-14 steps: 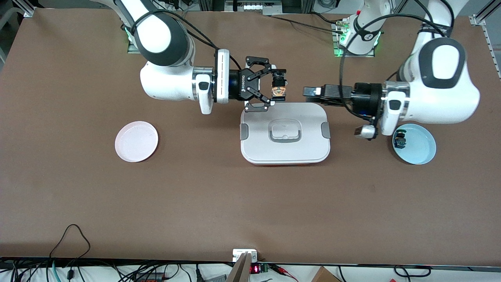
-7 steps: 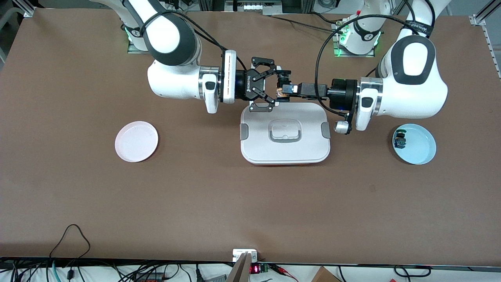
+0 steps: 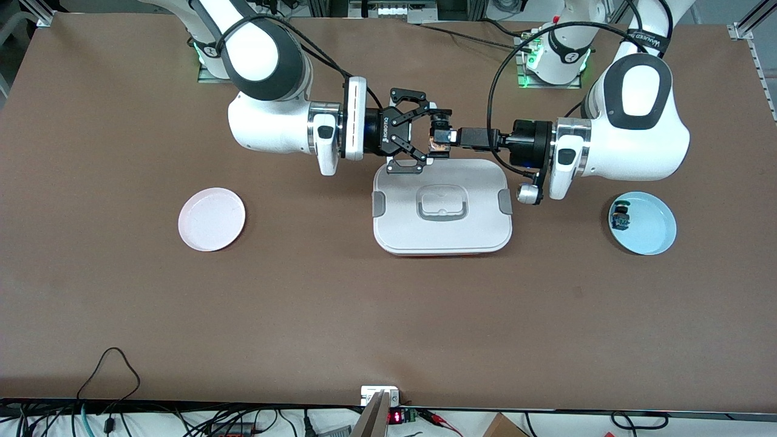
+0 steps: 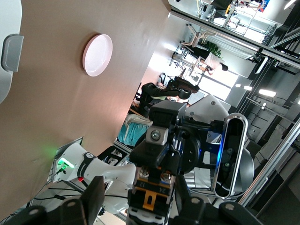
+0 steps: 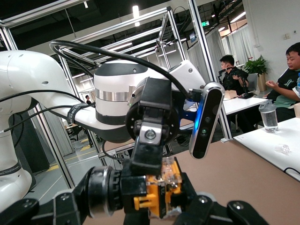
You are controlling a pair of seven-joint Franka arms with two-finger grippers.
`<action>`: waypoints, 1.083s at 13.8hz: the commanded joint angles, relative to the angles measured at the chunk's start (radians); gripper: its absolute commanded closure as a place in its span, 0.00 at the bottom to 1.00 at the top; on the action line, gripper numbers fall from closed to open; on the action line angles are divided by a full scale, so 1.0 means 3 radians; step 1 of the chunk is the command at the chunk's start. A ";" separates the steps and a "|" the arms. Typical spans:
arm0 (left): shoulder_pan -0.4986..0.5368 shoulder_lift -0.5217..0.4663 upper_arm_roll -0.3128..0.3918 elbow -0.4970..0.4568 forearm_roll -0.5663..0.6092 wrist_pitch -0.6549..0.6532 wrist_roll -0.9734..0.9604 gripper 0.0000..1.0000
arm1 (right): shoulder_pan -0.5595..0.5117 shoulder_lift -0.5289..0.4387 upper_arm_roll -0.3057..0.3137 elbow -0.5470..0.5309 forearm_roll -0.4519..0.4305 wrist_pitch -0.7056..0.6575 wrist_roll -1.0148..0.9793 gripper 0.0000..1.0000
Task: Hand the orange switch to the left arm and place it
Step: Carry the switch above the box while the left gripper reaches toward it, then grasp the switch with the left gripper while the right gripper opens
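The orange switch (image 3: 438, 139) hangs in the air just past the robot-side edge of the white box (image 3: 443, 209). My right gripper (image 3: 437, 135) is shut on the switch and holds it sideways. My left gripper (image 3: 453, 137) meets it from the left arm's end, its fingers open on either side of the switch's body. In the left wrist view the switch (image 4: 152, 197) sits between the left gripper's (image 4: 143, 208) spread fingers. In the right wrist view the switch (image 5: 164, 187) is clamped in the right gripper (image 5: 140, 208).
A pink plate (image 3: 212, 219) lies toward the right arm's end and also shows in the left wrist view (image 4: 97, 55). A blue plate (image 3: 652, 233) toward the left arm's end holds the green-blue capped switch (image 3: 620, 218). The box corner (image 4: 5, 28) shows in the left wrist view.
My left gripper has moved from near the blue plate toward the right gripper and now has its fingers around the switch. The right gripper shifted slightly toward it.
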 commanded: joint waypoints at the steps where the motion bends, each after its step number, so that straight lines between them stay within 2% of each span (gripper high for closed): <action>1: 0.0152 -0.0141 -0.0030 -0.0079 -0.0065 -0.0120 -0.0117 0.73 | 0.0036 -0.0002 -0.0029 0.0050 0.0073 0.0040 -0.0069 1.00; 2: 0.0193 -0.0141 -0.0030 -0.0069 -0.0070 -0.0181 -0.0117 0.89 | 0.0036 -0.0002 -0.0029 0.0050 0.0068 0.0035 -0.0069 1.00; 3: 0.0224 -0.0141 -0.0030 -0.0069 -0.0070 -0.0212 -0.0117 0.98 | 0.0036 -0.0002 -0.0029 0.0050 0.0068 0.0035 -0.0069 1.00; 6: 0.0229 -0.0141 -0.0030 -0.0064 -0.0070 -0.0218 -0.0117 1.00 | 0.0037 -0.0007 -0.0034 0.0050 0.0058 0.0035 -0.0074 1.00; 7: 0.0229 -0.0141 -0.0030 -0.0059 -0.0070 -0.0213 -0.0117 1.00 | 0.0031 -0.0012 -0.0040 0.0045 0.0058 0.0030 -0.0069 0.89; 8: 0.0229 -0.0141 -0.0030 -0.0054 -0.0070 -0.0218 -0.0117 1.00 | 0.0031 -0.0027 -0.0045 0.0045 0.0063 0.0045 -0.0069 0.25; 9: 0.0234 -0.0141 -0.0025 -0.0054 -0.0070 -0.0218 -0.0117 1.00 | 0.0031 -0.0032 -0.0045 0.0040 0.0068 0.0045 -0.0074 0.00; 12: 0.0306 -0.0131 -0.0005 -0.0049 -0.0060 -0.0268 -0.0092 1.00 | 0.0011 -0.0037 -0.0070 0.0019 0.0088 0.0025 -0.0054 0.00; 15: 0.0520 -0.0115 0.0026 0.0038 -0.0009 -0.0498 -0.0082 1.00 | 0.0001 -0.0073 -0.0147 0.0014 0.0083 0.0015 -0.0049 0.00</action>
